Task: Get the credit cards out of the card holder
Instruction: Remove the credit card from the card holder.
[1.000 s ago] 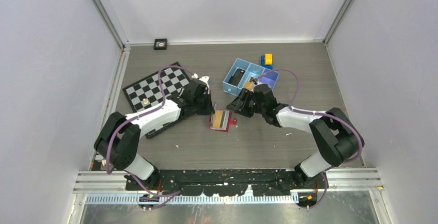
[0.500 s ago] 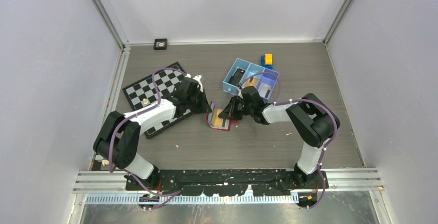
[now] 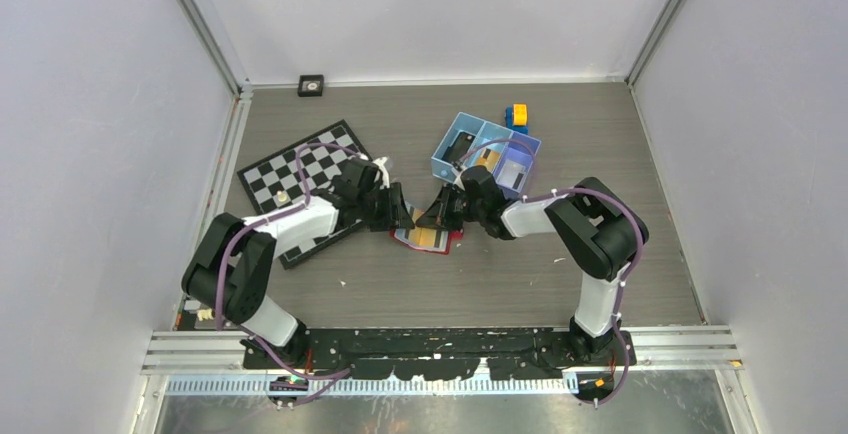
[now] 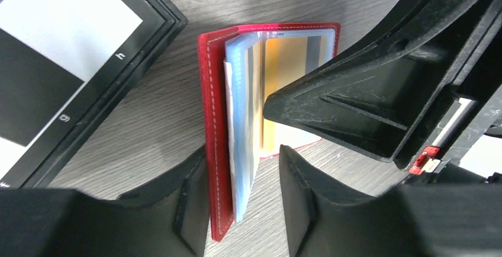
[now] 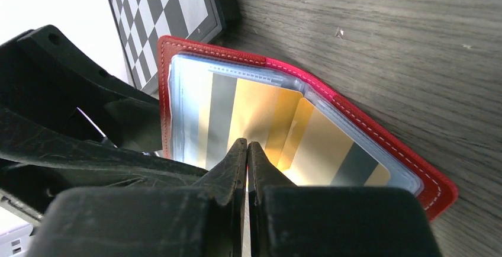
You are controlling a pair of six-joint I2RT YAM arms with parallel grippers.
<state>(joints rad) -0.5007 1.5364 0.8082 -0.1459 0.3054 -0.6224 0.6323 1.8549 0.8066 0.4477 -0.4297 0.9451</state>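
The red card holder (image 3: pixel 432 238) lies open on the table between both arms. In the left wrist view its red cover (image 4: pixel 212 121) and pale blue sleeves stand on edge between my left gripper (image 4: pixel 243 157), which is open: the cover leans against one finger and a gap shows on the other side. An orange-gold credit card (image 5: pixel 260 109) with grey-silver stripes sits in the clear sleeves. My right gripper (image 5: pixel 247 144) is shut, its tips together against the face of that orange-gold card. Seen from above, both grippers (image 3: pixel 398 216) (image 3: pixel 434 220) meet over the holder.
A black-and-white chessboard (image 3: pixel 300 166) lies left of the holder, under the left arm. A blue three-compartment tray (image 3: pixel 437 166) stands behind the right gripper, with a yellow and blue block (image 3: pixel 517 114) beyond it. A small black square (image 3: pixel 311 85) sits by the back wall.
My right gripper moved left onto the open holder and shut, its tips against the card's face. My left gripper, earlier shut on the cover, has opened.
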